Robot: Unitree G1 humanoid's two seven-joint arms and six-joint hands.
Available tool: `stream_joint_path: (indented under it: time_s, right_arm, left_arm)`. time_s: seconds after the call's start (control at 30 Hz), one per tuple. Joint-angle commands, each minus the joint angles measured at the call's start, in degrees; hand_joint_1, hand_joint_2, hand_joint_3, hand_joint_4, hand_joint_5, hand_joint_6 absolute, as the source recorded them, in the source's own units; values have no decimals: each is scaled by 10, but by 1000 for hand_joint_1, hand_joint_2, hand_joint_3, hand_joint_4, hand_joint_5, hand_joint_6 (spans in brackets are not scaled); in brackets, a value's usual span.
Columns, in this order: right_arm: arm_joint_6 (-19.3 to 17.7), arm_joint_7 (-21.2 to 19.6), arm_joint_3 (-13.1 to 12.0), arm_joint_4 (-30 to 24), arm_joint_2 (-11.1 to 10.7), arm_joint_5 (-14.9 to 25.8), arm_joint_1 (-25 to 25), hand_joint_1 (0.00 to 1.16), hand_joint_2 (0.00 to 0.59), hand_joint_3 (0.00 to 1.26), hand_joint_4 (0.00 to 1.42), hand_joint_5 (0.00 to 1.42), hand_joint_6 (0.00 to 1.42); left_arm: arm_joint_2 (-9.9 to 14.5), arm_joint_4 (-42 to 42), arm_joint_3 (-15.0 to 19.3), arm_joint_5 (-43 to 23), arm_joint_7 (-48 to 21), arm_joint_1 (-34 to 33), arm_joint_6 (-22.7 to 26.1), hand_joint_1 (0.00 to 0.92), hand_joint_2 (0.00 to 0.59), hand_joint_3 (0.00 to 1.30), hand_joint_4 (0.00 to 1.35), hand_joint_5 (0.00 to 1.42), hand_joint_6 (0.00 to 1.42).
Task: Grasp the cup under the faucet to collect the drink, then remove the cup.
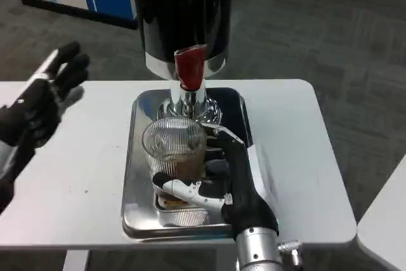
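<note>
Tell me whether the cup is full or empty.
Partly filled: the upright cup, held by the right hand, shows brown liquid in its lower part only.

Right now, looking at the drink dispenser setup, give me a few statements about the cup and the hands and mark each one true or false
1. The right hand grips the cup. True.
2. The cup is empty. False: brown liquid sits in its bottom.
3. The left hand presses the red lever. False: it is raised off to the side, fingers spread, touching nothing.
4. The cup stands on the metal tray below the faucet. True.
5. The cup is opaque metal. False: it is clear and ribbed.
</note>
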Motion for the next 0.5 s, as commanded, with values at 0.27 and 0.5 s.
stream_joint_path:
  time_s: [0.27,0.5]
  right_arm:
    - [18,2,8,-59,25,-35,32,892,166,511,630,682,645]
    - [29,14,9,-109,21,-50,55,892,166,516,636,694,651]
  left_arm:
    - [14,-18,51,10,-9,47,-44,0,54,0,0,0,0]
    - [14,-48,68,5,-3,72,-39,0,55,0,0,0,0]
